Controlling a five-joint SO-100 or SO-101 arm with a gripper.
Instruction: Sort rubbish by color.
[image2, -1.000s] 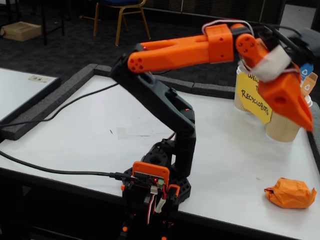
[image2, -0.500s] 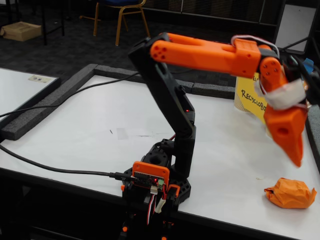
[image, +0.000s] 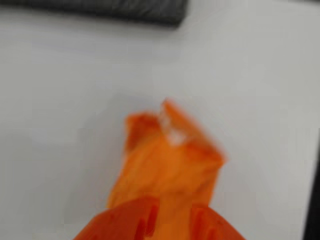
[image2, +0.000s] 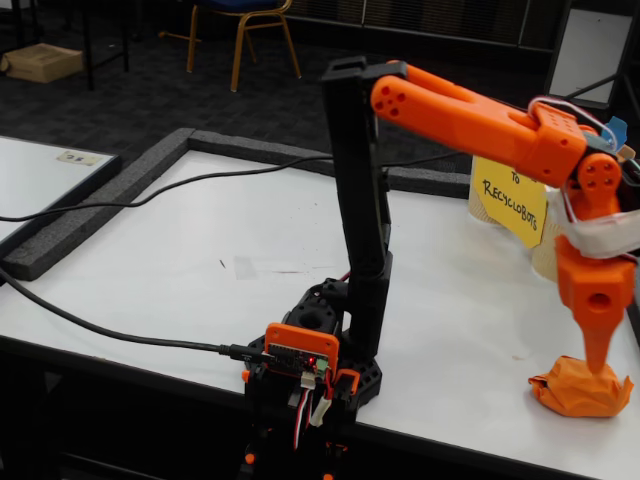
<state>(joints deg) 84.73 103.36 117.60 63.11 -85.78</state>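
Note:
The orange crumpled paper wad (image2: 578, 390) lies on the white table near its front right edge. My orange gripper (image2: 598, 368) points straight down onto its top. In the wrist view the wad (image: 170, 160) shows through the narrow gap between the two orange jaws of the gripper (image: 174, 212), which are shut above it. The picture is blurred. The wad still rests on the table in the fixed view. The green and blue wads are out of view.
A yellow sign (image2: 510, 198) stands behind the arm at the right, with beige cups (image2: 547, 255) partly hidden behind it. A grey foam border (image2: 100, 215) (image: 100, 10) edges the table. A black cable (image2: 120, 335) runs to the arm's base (image2: 310, 370). The table's edge (image: 312, 200) is close.

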